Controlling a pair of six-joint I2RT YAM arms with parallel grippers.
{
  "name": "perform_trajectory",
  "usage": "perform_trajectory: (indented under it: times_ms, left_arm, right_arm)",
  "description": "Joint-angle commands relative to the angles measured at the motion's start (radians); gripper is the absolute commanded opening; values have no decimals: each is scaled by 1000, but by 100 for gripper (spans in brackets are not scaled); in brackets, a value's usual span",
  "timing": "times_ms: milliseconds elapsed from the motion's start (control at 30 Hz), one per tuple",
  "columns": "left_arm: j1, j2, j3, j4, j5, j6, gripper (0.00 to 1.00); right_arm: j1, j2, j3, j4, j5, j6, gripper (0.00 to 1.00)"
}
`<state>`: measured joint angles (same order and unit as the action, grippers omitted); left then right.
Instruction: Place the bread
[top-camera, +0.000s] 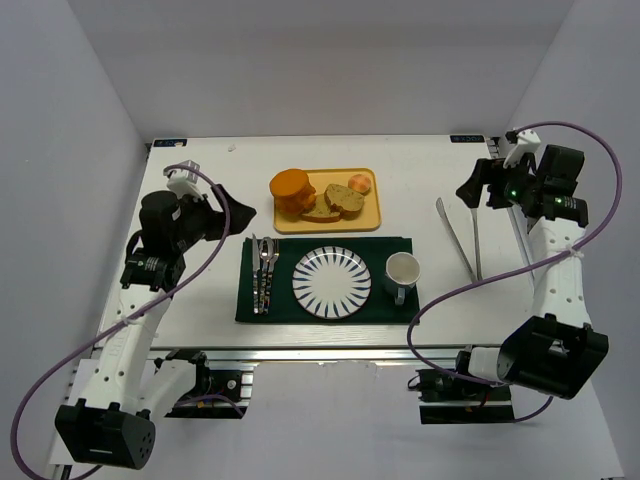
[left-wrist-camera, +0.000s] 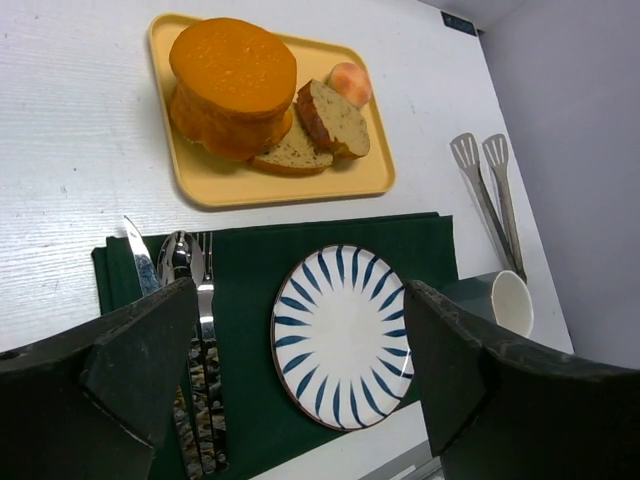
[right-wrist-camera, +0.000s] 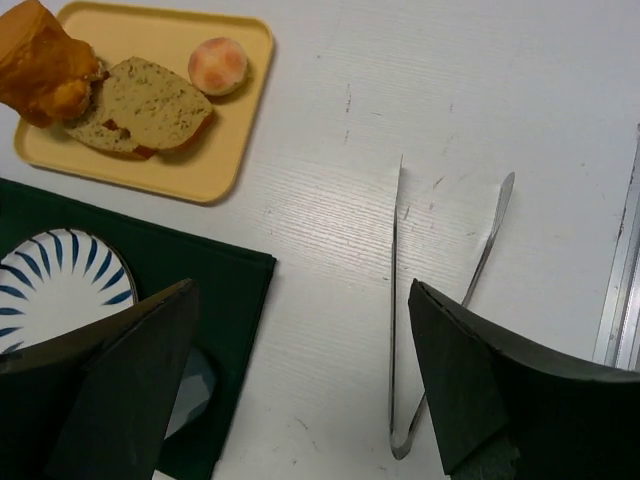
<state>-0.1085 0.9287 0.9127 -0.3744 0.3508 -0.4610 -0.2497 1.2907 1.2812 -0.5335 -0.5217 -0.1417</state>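
Observation:
No golden-yellow square slice of bread shows in any view. The yellow tray (top-camera: 370, 222) holds a thick round orange stack (top-camera: 291, 188), two paler greyish slices with dark crust (top-camera: 335, 205) and a small pinkish round piece (top-camera: 359, 184). The same items show in the left wrist view on the tray (left-wrist-camera: 230, 185) and in the right wrist view (right-wrist-camera: 150, 105). My left gripper (top-camera: 235, 215) (left-wrist-camera: 298, 290) is open and empty, raised left of the tray. My right gripper (top-camera: 475, 188) (right-wrist-camera: 300, 290) is open and empty, raised at the far right.
A white plate with blue stripes (top-camera: 332, 281) lies on a dark green placemat (top-camera: 270, 300), with cutlery (top-camera: 262, 272) on its left and a mug (top-camera: 402, 272) on its right. Metal tongs (top-camera: 460, 240) lie on the table right of the mat.

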Motion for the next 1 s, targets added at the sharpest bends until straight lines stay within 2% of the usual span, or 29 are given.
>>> perform_trajectory:
  times_ms: [0,33,67,100,133,167,233,267,300,333,367,400,467,733,867,967]
  left_arm:
    - [0,-39,5,-3,19,-7,91]
    - [0,-39,8,-9,20,-7,73]
    - [0,-39,11,-18,19,-8,58]
    - [0,-39,11,-24,19,-8,41]
    - [0,-41,12,-32,17,-10,5]
    - [0,-42,12,-40,13,-11,0]
    - [0,-54,5,-38,10,-18,0]
    - [0,-59,0,-38,11,-21,5]
    - [0,-68,-6,-40,7,-22,16]
    - [0,-73,-11,-41,5,-22,33]
    - [0,-77,-15,-44,4,-24,60]
    - [0,-82,-20,-46,4,-24,66]
    - [0,-102,-44,-40,13,-31,72]
    - [0,-113,-97,-26,40,-47,74]
    - [0,-100,-94,-26,36,-41,75]
    - [0,-91,-97,-21,39,-42,75]
  right_arm:
    - [-25,-39,-47,18,-86,-150,89]
    - [-31,-68,-66,-17,-136,-253,89]
    - [-33,-82,-118,-29,-174,-392,78]
    - [-33,-93,-143,-20,-184,-409,63]
    - [-33,-102,-160,4,-185,-412,42]
    - [-33,-103,-172,9,-167,-417,3]
    - [-33,-103,-206,18,-140,-435,0]
    - [-33,-105,-218,20,-124,-441,11]
    - [-34,-102,-244,20,-97,-461,32]
    - [-33,-99,-259,30,-71,-458,70]
    - [-33,-93,-278,44,-4,-441,84]
    - [-33,-71,-292,53,35,-421,89]
    - [-33,-41,-319,59,125,-409,89]
    - [-31,12,-503,259,336,-383,89]
    - [-31,82,-490,317,388,-357,89]
    - [-31,192,-445,336,416,-328,89]
